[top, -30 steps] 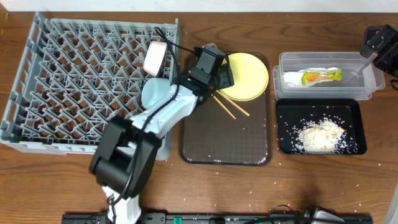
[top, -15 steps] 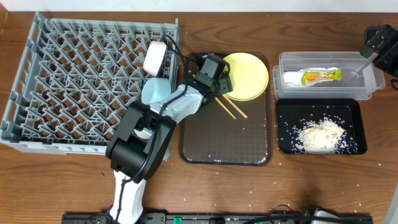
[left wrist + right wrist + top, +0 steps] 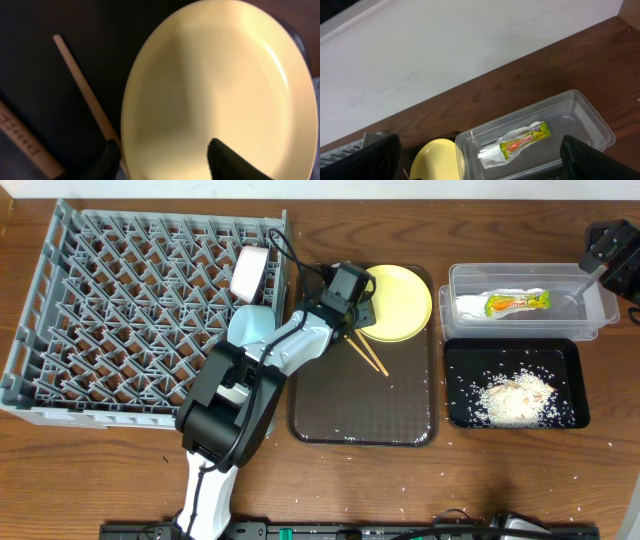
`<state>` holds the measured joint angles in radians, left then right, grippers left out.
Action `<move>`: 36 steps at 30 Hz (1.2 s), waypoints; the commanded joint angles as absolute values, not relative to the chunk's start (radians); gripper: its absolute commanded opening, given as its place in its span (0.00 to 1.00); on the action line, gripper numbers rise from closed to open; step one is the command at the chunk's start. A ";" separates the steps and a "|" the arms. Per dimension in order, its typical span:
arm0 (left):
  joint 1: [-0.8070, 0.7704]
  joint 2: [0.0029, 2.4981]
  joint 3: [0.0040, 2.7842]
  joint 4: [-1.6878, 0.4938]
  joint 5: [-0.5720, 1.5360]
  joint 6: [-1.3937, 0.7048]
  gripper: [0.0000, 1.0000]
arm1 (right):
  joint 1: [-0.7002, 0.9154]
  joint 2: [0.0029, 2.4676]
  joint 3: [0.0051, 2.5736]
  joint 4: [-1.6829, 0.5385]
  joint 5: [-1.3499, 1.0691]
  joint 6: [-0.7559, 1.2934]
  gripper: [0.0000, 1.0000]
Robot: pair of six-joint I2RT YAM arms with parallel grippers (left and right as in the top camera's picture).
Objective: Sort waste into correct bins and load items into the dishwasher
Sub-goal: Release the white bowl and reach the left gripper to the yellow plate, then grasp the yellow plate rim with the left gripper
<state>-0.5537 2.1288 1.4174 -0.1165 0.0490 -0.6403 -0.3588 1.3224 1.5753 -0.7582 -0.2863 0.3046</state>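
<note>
left fingers [image 3: 112, 159] stand apart astride the rim of the yellow plate [image 3: 215, 80], chopsticks [image 3: 82, 91] just beside; right fingers [image 3: 595, 162] spread wide near the clear tub [image 3: 580, 107].

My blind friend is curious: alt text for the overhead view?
The left gripper is at the rim of a yellow plate on a brown tray, chopsticks beside it. A grey dish rack stands left; a tub holding a wrapper and a black tray of rice, right.

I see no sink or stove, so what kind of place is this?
Probably a robot practice setup for clearing dishes, not a home kitchen. A robot arm reaches over a wooden table with a grey dish rack, a yellow plate, and a clear tub holding a wrapper.
</note>
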 commanded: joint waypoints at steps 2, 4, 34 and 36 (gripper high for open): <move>-0.587 2.143 1.496 -0.222 -0.043 -0.595 0.55 | -0.362 1.322 1.576 -0.757 -0.281 0.314 0.99; -0.602 2.143 1.508 -0.263 -0.070 -0.595 0.54 | -0.363 1.322 1.576 -0.757 -0.281 0.314 0.99; -0.614 2.206 1.514 -0.241 -0.114 -0.632 0.28 | -0.362 1.322 1.576 -0.757 -0.281 0.314 0.99; -0.614 2.201 1.514 -0.268 -0.113 -0.653 0.27 | -0.363 1.322 1.576 -0.757 -0.281 0.314 0.99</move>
<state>-0.6170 2.1883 1.4902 -0.2359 -0.1116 -0.6312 -0.3588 1.3224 1.5753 -0.7586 -0.2863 0.3046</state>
